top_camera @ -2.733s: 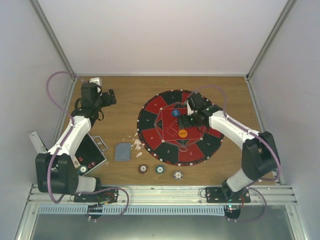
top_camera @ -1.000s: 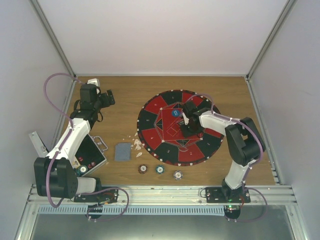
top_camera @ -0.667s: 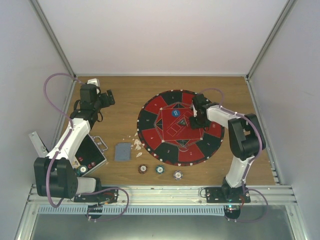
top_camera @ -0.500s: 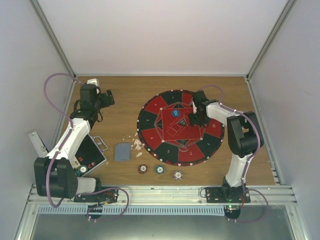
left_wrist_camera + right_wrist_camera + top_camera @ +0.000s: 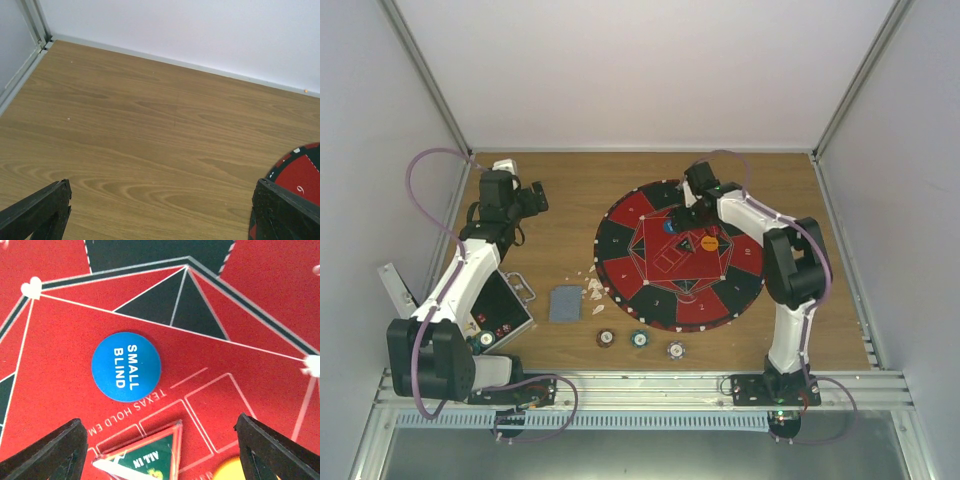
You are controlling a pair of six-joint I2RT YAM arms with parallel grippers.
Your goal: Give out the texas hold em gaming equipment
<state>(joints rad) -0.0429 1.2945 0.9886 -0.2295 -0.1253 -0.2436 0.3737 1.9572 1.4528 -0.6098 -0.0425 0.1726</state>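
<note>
On the round red-and-black mat (image 5: 650, 300) lie a blue disc (image 5: 126, 366) marked SMALL BLIND, an orange disc (image 5: 709, 241) right of centre, and a green ALL IN triangle (image 5: 145, 457). My right gripper (image 5: 157, 440) hovers open over the mat's far half, the triangle lying between its fingers and the orange disc (image 5: 235, 471) by the right one. Three poker chips (image 5: 639, 338) sit in a row on the wood near the front. A grey-blue card deck (image 5: 563, 302) lies left of the mat. My left gripper (image 5: 160, 210) hangs open over bare wood at the far left.
A black hinged case (image 5: 500, 305) stands open at the left edge beside my left arm. Small pale scraps (image 5: 595, 290) lie between the deck and the mat. The mat's rim (image 5: 300, 175) shows at the right of the left wrist view. White walls enclose the table.
My right gripper has moved from the mat's middle toward its far side. The orange disc now lies uncovered on the mat. The left arm has stayed put.
</note>
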